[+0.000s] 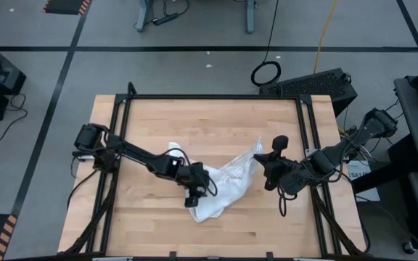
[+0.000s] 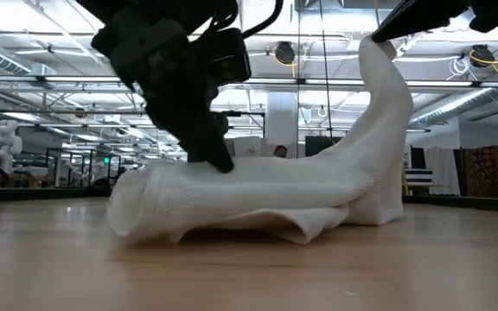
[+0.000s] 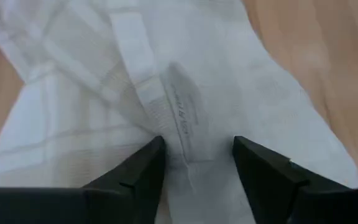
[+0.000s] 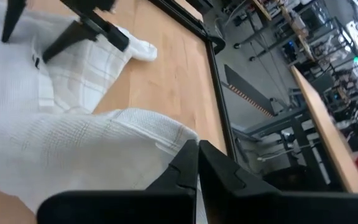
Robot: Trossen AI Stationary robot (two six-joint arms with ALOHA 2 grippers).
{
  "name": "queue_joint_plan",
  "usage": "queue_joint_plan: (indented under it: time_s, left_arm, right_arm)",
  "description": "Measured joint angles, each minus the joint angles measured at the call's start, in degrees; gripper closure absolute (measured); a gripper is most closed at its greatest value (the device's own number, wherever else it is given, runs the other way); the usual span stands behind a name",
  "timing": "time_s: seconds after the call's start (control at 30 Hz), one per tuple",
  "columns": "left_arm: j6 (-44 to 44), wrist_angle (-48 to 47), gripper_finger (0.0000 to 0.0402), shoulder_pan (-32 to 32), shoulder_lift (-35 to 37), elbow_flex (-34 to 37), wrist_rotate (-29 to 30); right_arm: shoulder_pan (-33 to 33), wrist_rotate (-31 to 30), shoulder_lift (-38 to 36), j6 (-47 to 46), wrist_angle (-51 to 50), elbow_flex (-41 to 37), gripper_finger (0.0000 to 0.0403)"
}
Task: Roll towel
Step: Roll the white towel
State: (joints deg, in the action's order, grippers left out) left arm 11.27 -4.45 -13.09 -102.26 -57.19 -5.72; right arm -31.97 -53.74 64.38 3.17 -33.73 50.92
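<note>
The towel [image 1: 220, 185], white with a faint grey check, lies bunched in a long heap across the table's middle [image 2: 249, 194]. Its right end [image 2: 386, 95] is raised off the table. A small white tag [image 3: 185, 115] lies on top of the cloth. My left gripper [image 1: 193, 197] is open over the heap's near-left part, its fingers on either side of the tag [image 3: 194, 165]. My right gripper [image 1: 265, 167] is shut on the raised end [image 4: 196, 163]. My left gripper stands with its open fingertips [image 3: 151, 158] on the top of the bunched cloth [image 2: 223, 166], coming from above at a slant. The cloth between the fingers is not pinched and lies on the table. My right gripper pinches the towel's right end at an edge [image 4: 166, 134] between its shut fingers. That end is lifted well above the table [image 2: 379, 47]. The cloth slopes down from it to the heap; one layer or several, I cannot tell.
The wooden table [image 1: 151, 116] is bordered by a black frame [image 1: 216, 97]. Bare wood lies at the far side and along the near edge [image 1: 267, 232]. A dark box [image 1: 310, 83] stands beyond the far right corner.
</note>
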Motion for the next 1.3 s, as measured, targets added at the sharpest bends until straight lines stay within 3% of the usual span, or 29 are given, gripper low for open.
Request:
queue_joint_plan:
  time_s: [0.23,0.57,1.03,1.3]
  left_arm:
    - [0.45,0.16,0.0383,-1.94,-0.86,-0.03,3.71]
    - [0.42,-2.01,0.0395,-4.17,2.44,-0.09,7.17]
    - [0.26,-0.59,0.0328,-5.22,4.17,-0.11,11.29]
    - [-1.18,-1.08,0.0367,-8.2,4.13,-0.11,13.3]
  right_arm:
    - [0.0,0.07,0.0,-7.33,-1.42,0.0,0.0403]
    - [0.0,-0.11,0.02,-13.73,-4.43,-0.02,0.0403]
    - [0.11,-0.13,0.02,-17.54,-5.99,-0.02,0.0403]
    - [1.3,-0.09,0.02,-19.06,-6.07,-0.02,0.0403]
